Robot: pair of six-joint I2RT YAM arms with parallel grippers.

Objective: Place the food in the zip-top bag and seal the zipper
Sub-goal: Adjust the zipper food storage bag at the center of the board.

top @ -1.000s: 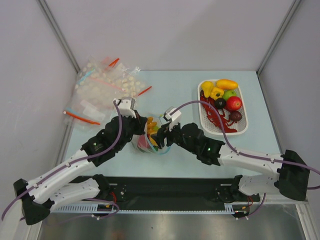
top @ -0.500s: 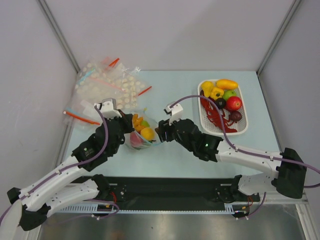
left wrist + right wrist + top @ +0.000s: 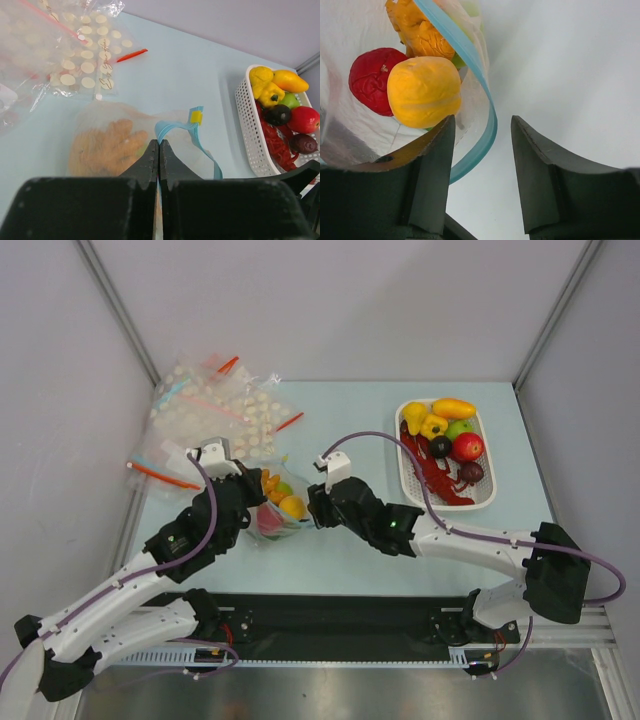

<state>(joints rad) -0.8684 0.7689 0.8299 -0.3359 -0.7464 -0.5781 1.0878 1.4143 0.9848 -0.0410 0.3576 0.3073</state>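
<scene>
Your left gripper (image 3: 159,144) — jaws pressed shut — pinches the bag (image 3: 102,145) at its mouth; your right gripper (image 3: 482,122) stands half open astride the blue zipper (image 3: 470,60) — fruit (image 3: 424,91) inside.

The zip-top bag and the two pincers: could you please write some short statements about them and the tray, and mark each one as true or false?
1. The zip-top bag holds food, among it a red piece and a yellow-orange piece. True.
2. The white tray is empty. False: it holds several pieces, for example a yellow pepper.
3. The left pincer is shut on the edge of the bag. True.
4. The right pincer is clamped shut on the zipper. False: its jaws stand apart, with the blue strip running between them.
5. The zipper is sealed. False: the mouth of the bag gapes open.
</scene>
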